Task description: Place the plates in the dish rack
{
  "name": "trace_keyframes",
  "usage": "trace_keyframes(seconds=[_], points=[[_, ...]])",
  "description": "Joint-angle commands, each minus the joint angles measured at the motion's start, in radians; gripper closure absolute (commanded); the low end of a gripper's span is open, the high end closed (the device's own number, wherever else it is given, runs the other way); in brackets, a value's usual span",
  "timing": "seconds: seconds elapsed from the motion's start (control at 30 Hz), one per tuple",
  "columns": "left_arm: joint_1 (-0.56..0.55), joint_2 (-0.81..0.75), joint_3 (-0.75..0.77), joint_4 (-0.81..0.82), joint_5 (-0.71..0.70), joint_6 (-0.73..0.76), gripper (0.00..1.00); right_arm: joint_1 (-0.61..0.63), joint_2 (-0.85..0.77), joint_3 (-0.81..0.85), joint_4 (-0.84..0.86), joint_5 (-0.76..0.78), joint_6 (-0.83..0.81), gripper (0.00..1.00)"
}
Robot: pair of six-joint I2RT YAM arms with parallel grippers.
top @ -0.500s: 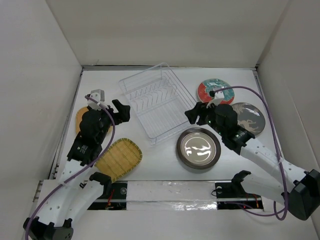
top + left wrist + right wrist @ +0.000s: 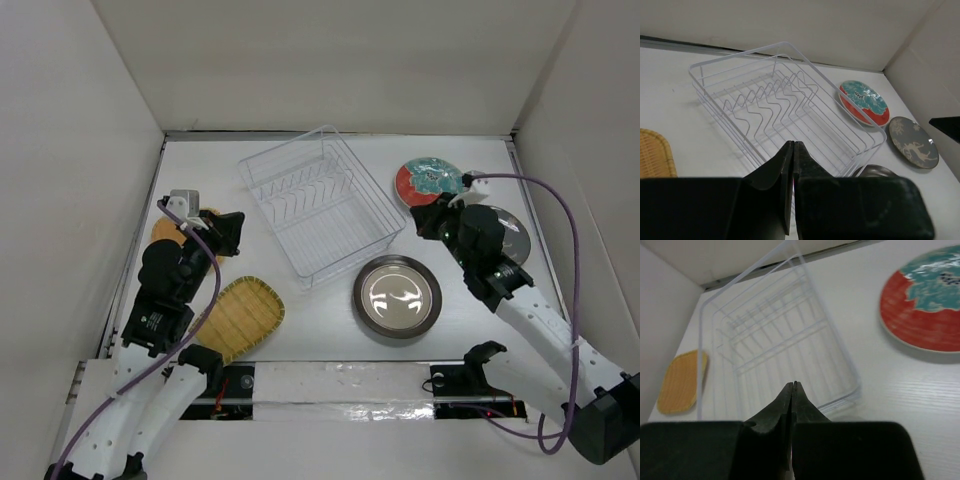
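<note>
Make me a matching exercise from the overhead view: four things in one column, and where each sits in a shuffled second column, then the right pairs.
Column one
1. dish rack
2. red-and-teal plate
3. shiny metallic plate
4. yellow woven plate

Column two
A. near left, lying flat
B. far right, lying flat
C. centre, with no plates in it
D. near side, right of centre, reflecting light

Pairs: 1-C, 2-B, 3-D, 4-A
</note>
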Motion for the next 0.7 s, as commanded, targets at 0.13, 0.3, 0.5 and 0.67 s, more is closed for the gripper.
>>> trace_keyframes(seconds=[0.13, 0.3, 0.5, 0.67], points=[[-0.007, -0.118, -0.096, 0.032, 0.040, 0.059, 1.00, -0.228, 0.082, 0.065, -0.021, 0.029, 0.067, 0.94], [-0.007, -0.161, -0.127, 0.038, 0.073, 0.082, 0.69, -0.411, 0.296, 0.157, 0.103, -0.051, 0.090, 0.59], [-0.007, -0.178, -0.142, 0.032, 0.104, 0.071, 0.52, -0.553, 0.671, 0.402, 0.151, -0.162, 0.002, 0.42], [-0.007, -0.210, -0.143, 0.027, 0.081, 0.070, 0.51, -0.717, 0.907, 0.597, 0.094, -0.437, -0.063, 0.41]])
